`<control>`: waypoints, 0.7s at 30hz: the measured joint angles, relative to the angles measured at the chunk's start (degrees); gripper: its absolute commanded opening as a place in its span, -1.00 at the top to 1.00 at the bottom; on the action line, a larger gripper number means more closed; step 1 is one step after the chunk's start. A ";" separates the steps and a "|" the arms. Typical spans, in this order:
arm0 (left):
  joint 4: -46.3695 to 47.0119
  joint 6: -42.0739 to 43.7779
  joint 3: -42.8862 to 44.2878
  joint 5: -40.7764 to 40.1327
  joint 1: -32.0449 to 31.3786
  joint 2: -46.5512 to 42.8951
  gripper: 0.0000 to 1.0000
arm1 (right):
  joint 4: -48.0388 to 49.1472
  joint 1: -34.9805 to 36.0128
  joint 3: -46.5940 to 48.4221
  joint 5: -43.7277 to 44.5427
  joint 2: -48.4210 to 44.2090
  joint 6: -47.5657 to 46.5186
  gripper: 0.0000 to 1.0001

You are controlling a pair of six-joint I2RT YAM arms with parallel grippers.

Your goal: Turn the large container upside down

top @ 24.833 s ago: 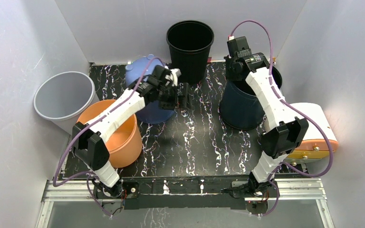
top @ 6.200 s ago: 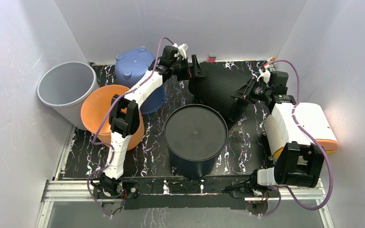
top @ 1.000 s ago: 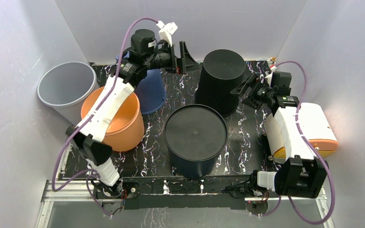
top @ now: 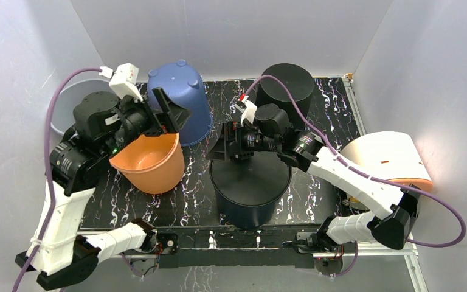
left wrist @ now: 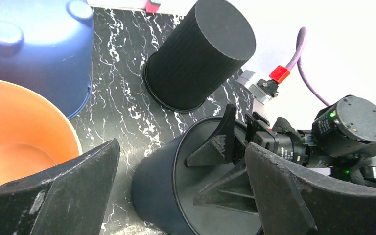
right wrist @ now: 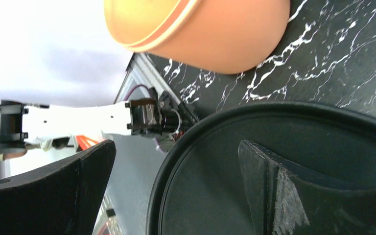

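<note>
Both arms have pulled away from the black ribbed bin, which stands upside down at the back of the surface. The left gripper and right gripper are both wide open and empty, but the task is not done yet.

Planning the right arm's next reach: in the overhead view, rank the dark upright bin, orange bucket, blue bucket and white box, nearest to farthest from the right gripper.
1. The dark upright bin, directly beneath the right gripper.
2. The orange bucket and the blue bucket, both on the left side: too close to call.
3. The white box, at the far right edge.
</note>
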 measured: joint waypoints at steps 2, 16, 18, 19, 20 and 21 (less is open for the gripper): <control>0.42 -0.68 -0.52 -1.14 0.00 -1.20 -0.97 | 2.34 -0.02 -0.90 1.62 0.02 0.02 -0.96; 1.90 -2.36 -3.52 -2.99 -0.02 -1.73 -0.97 | 16.06 -0.61 -1.42 15.61 6.12 -2.32 -0.96; 1.92 -2.40 -3.61 -3.23 -0.02 -2.29 -0.97 | 18.23 -1.31 -1.31 16.37 7.37 -2.45 -0.96; 1.97 -2.43 -3.63 -3.34 -0.02 -2.64 -0.97 | 18.86 -1.70 -0.98 16.57 8.02 -2.51 -0.96; 2.08 -2.47 -3.67 -3.43 -0.02 -2.99 -0.97 | 19.12 -2.12 -0.28 16.61 8.76 -2.60 -0.96; 2.21 -2.56 -3.72 -3.48 -0.02 -3.39 -0.97 | 19.12 -2.49 0.52 16.61 9.55 -2.73 -0.96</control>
